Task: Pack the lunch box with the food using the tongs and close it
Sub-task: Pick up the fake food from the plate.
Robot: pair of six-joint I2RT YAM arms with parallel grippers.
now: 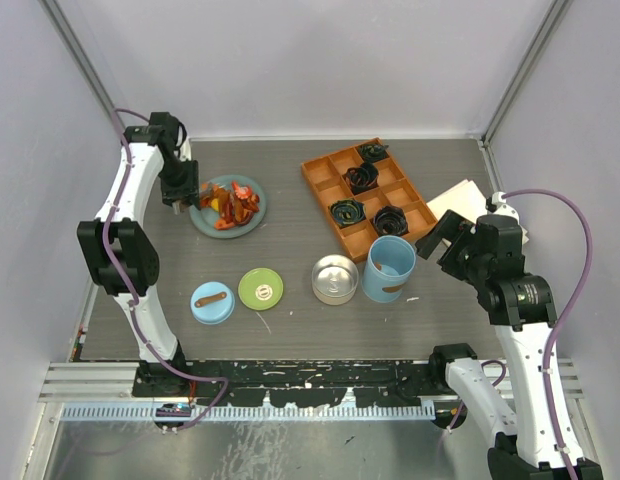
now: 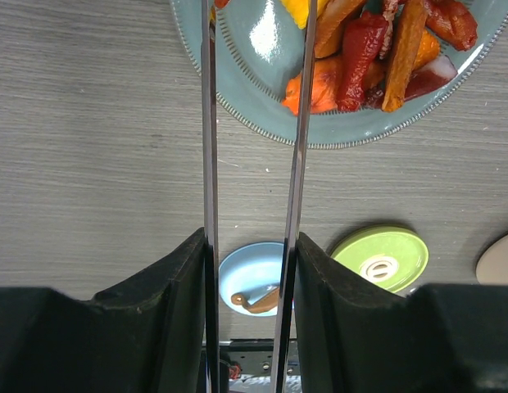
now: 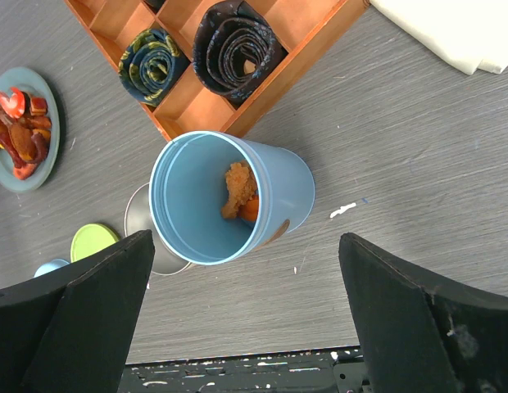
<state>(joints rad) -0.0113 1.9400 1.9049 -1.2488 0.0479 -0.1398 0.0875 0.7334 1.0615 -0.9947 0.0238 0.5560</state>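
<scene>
Packing is under way. The left claw (image 2: 251,246) grips the tongs (image 2: 209,123), whose arms stand apart over the food (image 2: 360,57) on the plate (image 2: 262,98). The next move calls for pinching a chunk and carrying it to the cylinder (image 3: 283,184), which holds a few pieces. The tin (image 1: 334,296) looks empty. The right claw (image 3: 244,246) gapes wide near the cylinder, holding nothing. The green lid (image 1: 260,288) and blue lid (image 1: 212,302) lie off on the tabletop (image 1: 290,230).

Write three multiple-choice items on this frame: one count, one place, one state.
1. How many black coils lie in the orange tray? A) two B) six C) four
2. Where is the steel tin? A) in the orange tray B) between the green lid and the blue cylinder C) inside the blue cylinder
3. The blue cylinder is: A) open, with food inside B) lidded C) tipped over
Answers: 1 C, four compartments hold one each; 2 B, the top view shows it flanked by both; 3 A, the right wrist view looks down on chunks inside.
</scene>
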